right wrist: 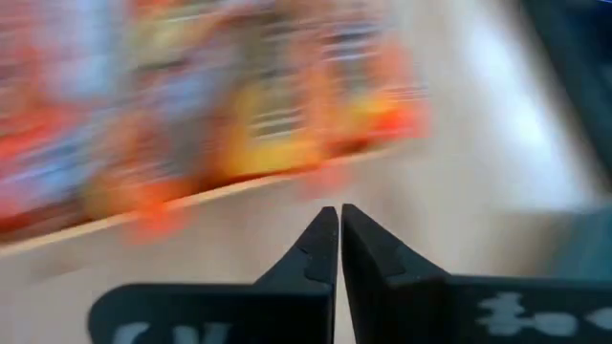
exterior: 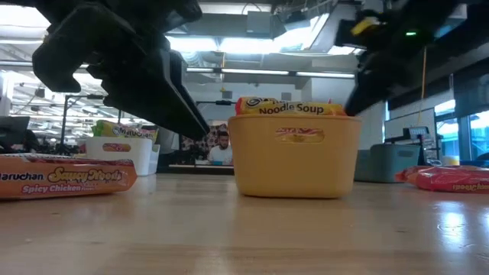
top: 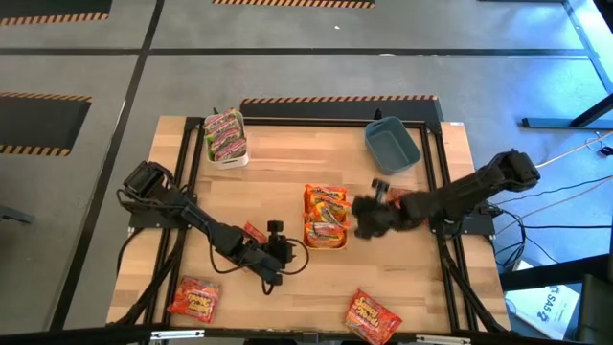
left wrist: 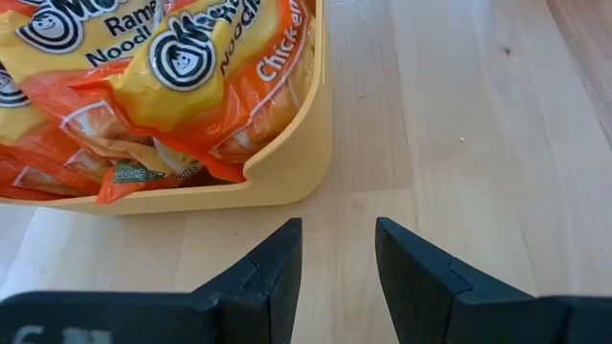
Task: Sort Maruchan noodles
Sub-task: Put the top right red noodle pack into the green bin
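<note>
The sorting looks partly done. In the high view the green-pink packets [top: 225,134] sit in the white bin [top: 229,158] at the upper left of the desk [top: 287,168], and the orange-yellow packets [top: 326,216] fill the yellow bin [top: 326,242] at the centre. The blue bin [top: 392,146] at the upper right looks empty. At least 3 red packets lie loose on the desk: 1 at the lower left [top: 194,298], 1 at the lower middle [top: 372,316], and 1 just beside the left arm [top: 255,232]; a 4th reddish bit shows by the right arm, too hidden to tell. These are probably what is left.

The left gripper [left wrist: 337,256] stands partly open and empty, near the yellow bin's corner. The right gripper [right wrist: 339,239] is closed with nothing between its fingers, just right of that bin.
</note>
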Robot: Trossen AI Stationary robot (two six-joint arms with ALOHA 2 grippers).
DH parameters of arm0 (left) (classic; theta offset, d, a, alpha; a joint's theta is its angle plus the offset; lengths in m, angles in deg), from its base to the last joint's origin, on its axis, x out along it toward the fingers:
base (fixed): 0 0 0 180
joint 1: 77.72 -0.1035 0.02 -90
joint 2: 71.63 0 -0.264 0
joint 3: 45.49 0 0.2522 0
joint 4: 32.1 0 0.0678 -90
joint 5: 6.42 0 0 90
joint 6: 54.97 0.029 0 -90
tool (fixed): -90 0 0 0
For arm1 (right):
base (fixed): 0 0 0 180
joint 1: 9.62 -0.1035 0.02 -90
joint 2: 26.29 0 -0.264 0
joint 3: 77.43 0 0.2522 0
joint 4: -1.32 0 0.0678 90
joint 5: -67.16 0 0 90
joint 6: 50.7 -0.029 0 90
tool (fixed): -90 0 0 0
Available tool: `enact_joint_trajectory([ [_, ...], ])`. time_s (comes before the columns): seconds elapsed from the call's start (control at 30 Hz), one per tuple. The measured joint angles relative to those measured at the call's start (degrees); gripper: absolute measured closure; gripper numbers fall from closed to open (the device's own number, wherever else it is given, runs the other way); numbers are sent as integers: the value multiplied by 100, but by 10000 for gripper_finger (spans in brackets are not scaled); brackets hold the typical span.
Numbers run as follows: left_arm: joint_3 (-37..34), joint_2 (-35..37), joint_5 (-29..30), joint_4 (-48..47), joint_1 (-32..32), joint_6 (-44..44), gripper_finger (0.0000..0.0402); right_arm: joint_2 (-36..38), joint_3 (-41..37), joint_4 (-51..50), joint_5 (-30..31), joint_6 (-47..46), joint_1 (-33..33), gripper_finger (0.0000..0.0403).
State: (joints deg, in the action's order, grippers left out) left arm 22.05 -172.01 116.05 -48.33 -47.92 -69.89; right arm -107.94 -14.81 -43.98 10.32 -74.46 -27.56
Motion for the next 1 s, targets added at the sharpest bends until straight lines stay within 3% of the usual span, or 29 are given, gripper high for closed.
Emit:
enact_joint_trajectory([
  [0.17, 0, -2, 0, -3, 0, 0, 274, 0, 366, -382, 332, 523, 1201, 400],
  [0.4, 0, -2, 0, -3, 0, 2, 274, -210, 398, 539, -1270, 1203, 3671, 400],
  [0.57, 0, -4, 2, -2, -4, 2, 274, -704, 398, 1240, -1973, 1225, 4687, 400],
  [0.77, 0, -4, 2, -1, -4, 4, 274, -1278, 398, 1692, -1885, 1227, 5138, 400],
  [1.0, 0, -4, 2, -1, -4, 4, 274, -1421, 397, 1604, -333, 1278, 5183, 400],
])
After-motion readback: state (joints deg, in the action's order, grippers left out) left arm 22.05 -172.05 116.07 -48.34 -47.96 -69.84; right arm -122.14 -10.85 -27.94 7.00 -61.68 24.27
